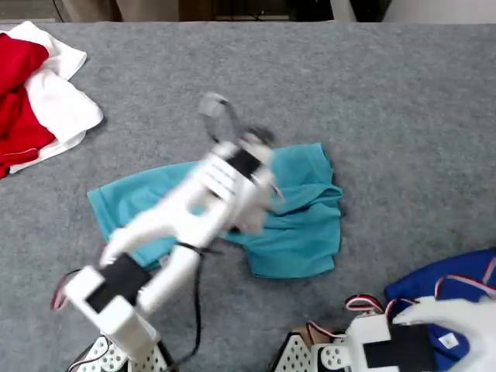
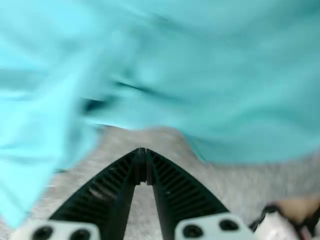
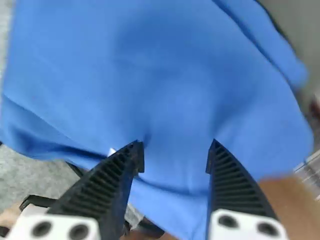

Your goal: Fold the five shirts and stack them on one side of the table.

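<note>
On the grey worktop (image 1: 403, 101), the left arm's jaws, shut and empty, hang by a crumpled teal shirt (image 1: 298, 229), the right arm's jaws gaping above a blue shirt (image 3: 150, 75) at the near edge, soft, limp cloth likely best pinched at a hem corner.

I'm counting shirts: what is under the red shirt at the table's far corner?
A white shirt shows beneath the red shirt; whatever lies under their overlap is covered.
</note>
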Controlling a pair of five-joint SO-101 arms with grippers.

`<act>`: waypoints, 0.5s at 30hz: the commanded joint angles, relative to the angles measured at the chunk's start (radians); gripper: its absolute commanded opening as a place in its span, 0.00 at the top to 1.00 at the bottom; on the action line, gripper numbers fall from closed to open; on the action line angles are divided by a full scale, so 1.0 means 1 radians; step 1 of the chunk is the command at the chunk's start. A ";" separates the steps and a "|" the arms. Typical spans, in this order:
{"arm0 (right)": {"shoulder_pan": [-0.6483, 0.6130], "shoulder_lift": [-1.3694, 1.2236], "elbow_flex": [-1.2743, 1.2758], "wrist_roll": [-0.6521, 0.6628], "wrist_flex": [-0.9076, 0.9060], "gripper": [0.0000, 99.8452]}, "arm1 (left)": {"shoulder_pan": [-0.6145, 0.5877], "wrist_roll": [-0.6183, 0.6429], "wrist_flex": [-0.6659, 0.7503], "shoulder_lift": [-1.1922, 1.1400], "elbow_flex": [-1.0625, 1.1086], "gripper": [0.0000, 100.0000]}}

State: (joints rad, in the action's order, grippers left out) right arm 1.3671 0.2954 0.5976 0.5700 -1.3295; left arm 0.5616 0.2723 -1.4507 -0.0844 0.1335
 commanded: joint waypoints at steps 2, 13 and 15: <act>-0.289 -0.016 -0.140 0.011 -0.087 0.79 | -0.290 0.011 -0.034 0.183 -0.063 0.98; -1.142 -0.007 -0.392 -0.229 -0.146 0.83 | -0.582 0.015 0.028 0.252 0.167 0.98; -1.273 -0.015 -0.440 -0.273 -0.132 0.83 | -0.588 0.017 0.075 0.248 0.219 0.98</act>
State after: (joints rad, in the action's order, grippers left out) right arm 0.3007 0.2846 0.2570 0.3567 -1.4691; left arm -0.0107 0.2800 -1.4277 0.1227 0.3007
